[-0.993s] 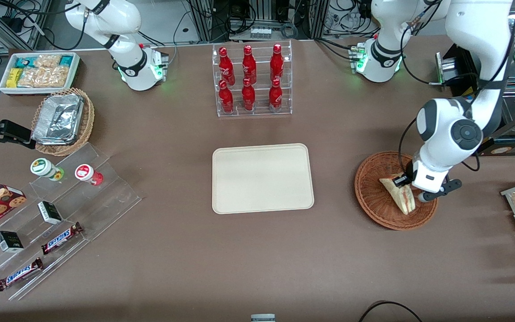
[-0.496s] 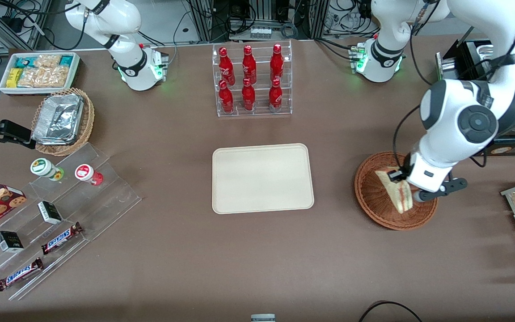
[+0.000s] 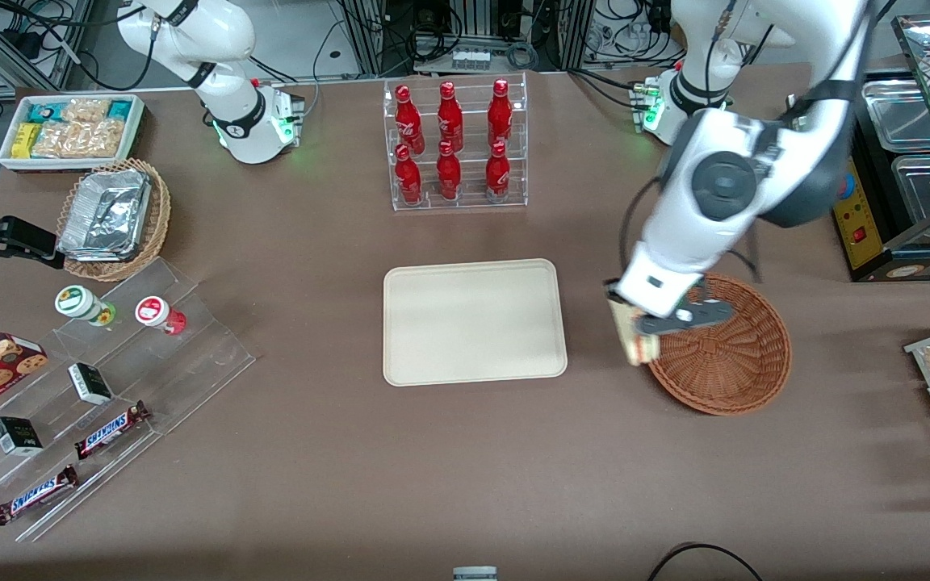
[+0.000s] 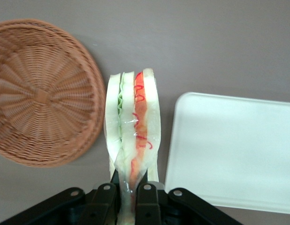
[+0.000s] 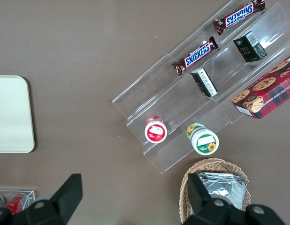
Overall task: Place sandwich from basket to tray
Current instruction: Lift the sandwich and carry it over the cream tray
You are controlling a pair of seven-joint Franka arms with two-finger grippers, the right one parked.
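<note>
Sandwich lifted out, not yet over the tray

Front view: the gripper (image 3: 641, 337) holds the sandwich (image 3: 634, 343) above the counter (image 3: 465, 460) between basket (image 3: 723, 363) and tray (image 3: 473, 320). Wrist view: fingers (image 4: 105, 204) closed on its wrapped, probably lower, end; setting down remains.

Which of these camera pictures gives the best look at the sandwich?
The left wrist view: the sandwich is in the middle of it, pinched by the tool, its green and red filling layers clear. The front view shows the sandwich small, partly hidden under the tool between basket and tray. The right wrist view misses it.
</note>
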